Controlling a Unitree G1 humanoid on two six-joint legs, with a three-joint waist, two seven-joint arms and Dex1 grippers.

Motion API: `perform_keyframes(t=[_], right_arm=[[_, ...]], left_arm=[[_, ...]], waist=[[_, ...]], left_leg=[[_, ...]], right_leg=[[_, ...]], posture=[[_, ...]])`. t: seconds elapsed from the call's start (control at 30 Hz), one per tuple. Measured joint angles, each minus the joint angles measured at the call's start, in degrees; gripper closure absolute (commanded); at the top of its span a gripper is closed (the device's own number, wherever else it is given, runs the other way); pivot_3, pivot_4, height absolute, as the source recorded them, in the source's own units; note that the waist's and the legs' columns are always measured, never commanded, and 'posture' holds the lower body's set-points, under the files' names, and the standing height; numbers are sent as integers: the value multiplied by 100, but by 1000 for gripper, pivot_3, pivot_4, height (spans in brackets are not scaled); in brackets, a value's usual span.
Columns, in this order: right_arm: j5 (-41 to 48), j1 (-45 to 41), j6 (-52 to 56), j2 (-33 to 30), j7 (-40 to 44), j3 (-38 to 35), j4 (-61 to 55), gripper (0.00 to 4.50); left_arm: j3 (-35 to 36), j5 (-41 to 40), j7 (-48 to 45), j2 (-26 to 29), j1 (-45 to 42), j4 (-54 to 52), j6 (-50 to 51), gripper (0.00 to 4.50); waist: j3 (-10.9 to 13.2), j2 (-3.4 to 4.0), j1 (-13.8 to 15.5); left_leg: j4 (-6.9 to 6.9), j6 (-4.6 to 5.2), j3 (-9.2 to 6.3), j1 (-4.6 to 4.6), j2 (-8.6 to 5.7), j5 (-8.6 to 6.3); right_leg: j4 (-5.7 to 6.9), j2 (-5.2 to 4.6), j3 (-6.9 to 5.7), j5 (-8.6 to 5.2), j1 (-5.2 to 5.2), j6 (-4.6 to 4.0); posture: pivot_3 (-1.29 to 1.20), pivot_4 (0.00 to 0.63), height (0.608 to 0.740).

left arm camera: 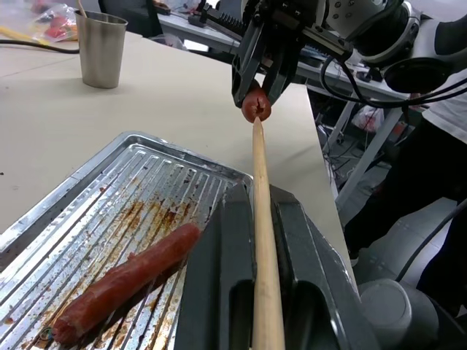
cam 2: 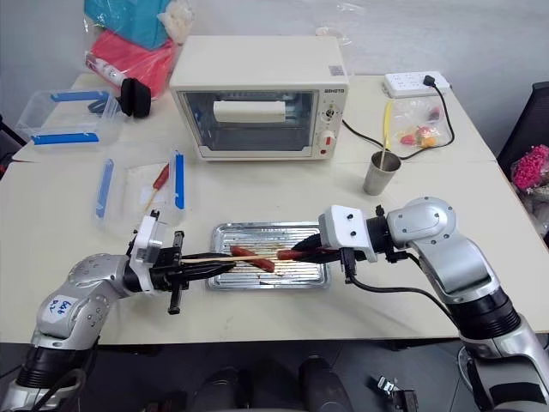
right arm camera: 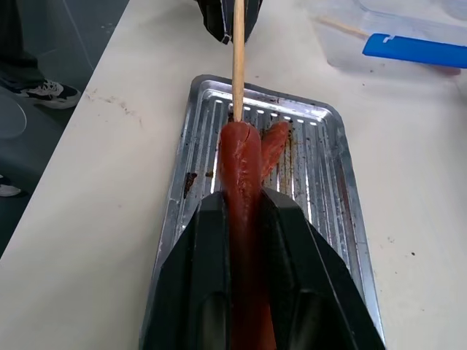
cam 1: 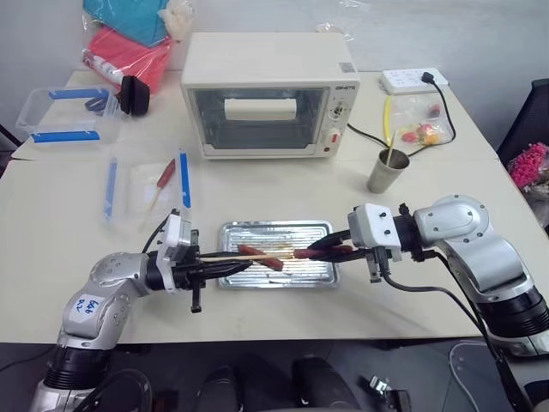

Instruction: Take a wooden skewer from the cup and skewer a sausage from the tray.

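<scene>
My left gripper [cam 1: 233, 267] is shut on a wooden skewer [left arm camera: 259, 219] that points level toward my right gripper [cam 1: 333, 250]. The right gripper is shut on a reddish-brown sausage [right arm camera: 244, 189], held lengthwise between its fingers. The skewer's tip [right arm camera: 237, 58] meets the end of that sausage [left arm camera: 255, 106] above the silver ridged tray [cam 1: 228, 230]. A second sausage [left arm camera: 124, 281] lies on the tray floor below the skewer. The grey metal cup [cam 1: 388, 170], with a stick in it, stands behind the tray to the right.
A cream toaster oven [cam 1: 266, 94] stands at the back centre. A clear box with blue clips [cam 1: 69, 112] and its lid [cam 1: 146, 184] lie to the left. A power strip [cam 1: 412, 80] and a snack bag [cam 1: 420, 129] sit back right. The table's front edge runs just below both arms.
</scene>
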Motion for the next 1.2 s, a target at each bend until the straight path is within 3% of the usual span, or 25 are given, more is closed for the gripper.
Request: perform_keyframes(t=[0.67, 1.2], right_arm=[[-49, 41, 125, 121, 50, 42, -79, 4098], [-27, 116, 22, 143, 66, 143, -192, 4098]], left_arm=[[-389, 228, -50, -438, -296, 224, -74, 4500], [-447, 213, -201, -229, -216, 193, -211, 4500]], waist=[[0, 0, 25], [0, 0, 36]], left_leg=[[25, 2, -4, -1, 0, -1], [33, 6, -6, -2, 0, -4]], right_leg=[[19, 0, -1, 0, 3, 0], [23, 0, -2, 0, 4, 0]], posture=[[0, 150, 740], [0, 150, 740]])
